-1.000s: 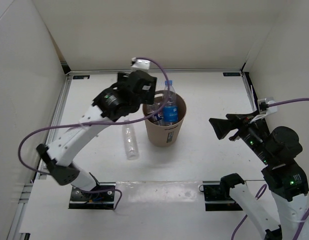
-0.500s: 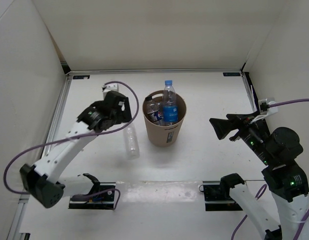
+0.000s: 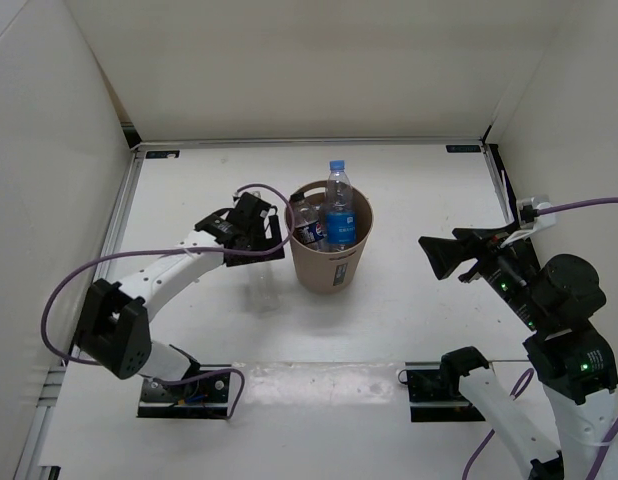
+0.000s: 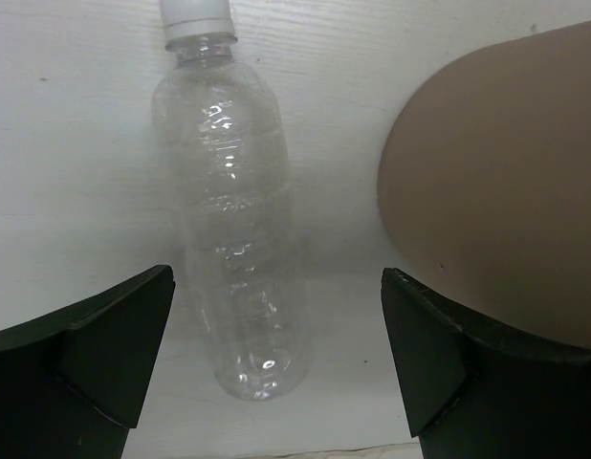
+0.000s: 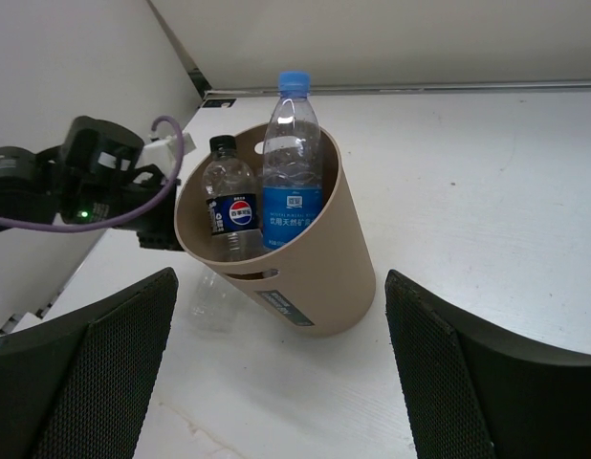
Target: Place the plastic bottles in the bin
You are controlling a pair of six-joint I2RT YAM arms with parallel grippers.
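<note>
The one bottle not yet in the bin, the plain clear bottle (image 4: 240,239), lay flat on the table (image 3: 419,190), just to the left of the bin (image 3: 331,270). In the left wrist view its long axis ran straight up the picture, white cap at the far end and base at the near end, so it lay crosswise to the line joining the two fingers. It sat between them but off centre, nearer the finger on the left of that view, with bare table between it and the other finger.

The left gripper (image 4: 276,282) hung directly over it, fingers spread wide and holding nothing. No contact showed, and how far above the bottle the tips stood could not be told. The brown wall of the bin came close to the finger on the right of that view, so I judged that side to have the least room for a descent.

In the bin, the blue-capped bottle (image 5: 293,182) stood upright with its neck above the rim, and the dark-labelled bottle (image 5: 229,206) leaned beside it. From above, a third clear shape seemed to sit with them, but not clearly.

The right gripper (image 5: 281,277) waited well off on the far side of the bin, fingers also wide apart and empty. The left arm was plainly the nearer one, already lined up to close across the bottle's width.
</note>
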